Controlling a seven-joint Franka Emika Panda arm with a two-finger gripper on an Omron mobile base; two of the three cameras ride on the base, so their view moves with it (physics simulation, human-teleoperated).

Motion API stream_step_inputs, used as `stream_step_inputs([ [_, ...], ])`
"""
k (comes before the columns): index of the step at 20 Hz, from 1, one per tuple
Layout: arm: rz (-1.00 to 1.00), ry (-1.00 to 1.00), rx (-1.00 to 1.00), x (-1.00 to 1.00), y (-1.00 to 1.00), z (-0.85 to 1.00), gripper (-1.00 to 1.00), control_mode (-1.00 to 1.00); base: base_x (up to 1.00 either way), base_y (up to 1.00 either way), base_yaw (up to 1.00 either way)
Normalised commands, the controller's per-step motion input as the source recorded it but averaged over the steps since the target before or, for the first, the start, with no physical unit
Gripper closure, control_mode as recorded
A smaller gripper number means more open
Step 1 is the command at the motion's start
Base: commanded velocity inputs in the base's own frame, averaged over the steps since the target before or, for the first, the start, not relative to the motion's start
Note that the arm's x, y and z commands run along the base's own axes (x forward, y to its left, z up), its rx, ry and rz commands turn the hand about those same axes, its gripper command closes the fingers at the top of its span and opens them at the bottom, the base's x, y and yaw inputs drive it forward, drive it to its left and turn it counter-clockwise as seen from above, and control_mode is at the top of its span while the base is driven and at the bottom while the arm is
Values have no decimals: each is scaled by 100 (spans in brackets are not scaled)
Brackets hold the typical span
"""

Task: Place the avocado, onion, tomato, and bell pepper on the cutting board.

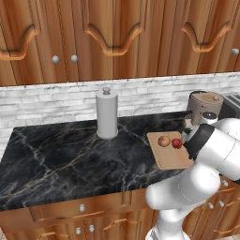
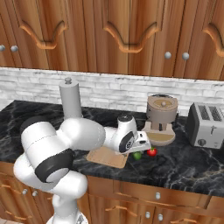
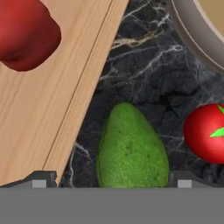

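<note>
The gripper (image 3: 111,181) hangs spread wide astride the avocado (image 3: 131,148), at 3 o'clock off the cutting board (image 3: 48,100); next, likely closing, then lifting boardward.

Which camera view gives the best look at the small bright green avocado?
The hand view: the avocado lies large on the dark counter between the open fingertips. The right base view shows a small green bit beside the gripper. In the left base view the arm covers it.
</note>
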Motion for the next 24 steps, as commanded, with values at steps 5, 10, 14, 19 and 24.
stream_step_inputs([
  [5, 0, 0, 0, 8, -14, -18, -100, -100, 0, 0, 0],
  [10, 1, 0, 0, 5, -14, -15, -100, -100, 0, 0, 0],
  [14, 1, 1, 0, 7, 0, -22, 100, -100, 0, 0, 0],
  [19, 1, 3, 0, 6, 0, -16, 100, -100, 0, 0, 0],
  [24, -1, -4, -2, -22, 36, 33, 100, -100, 0, 0, 0],
])
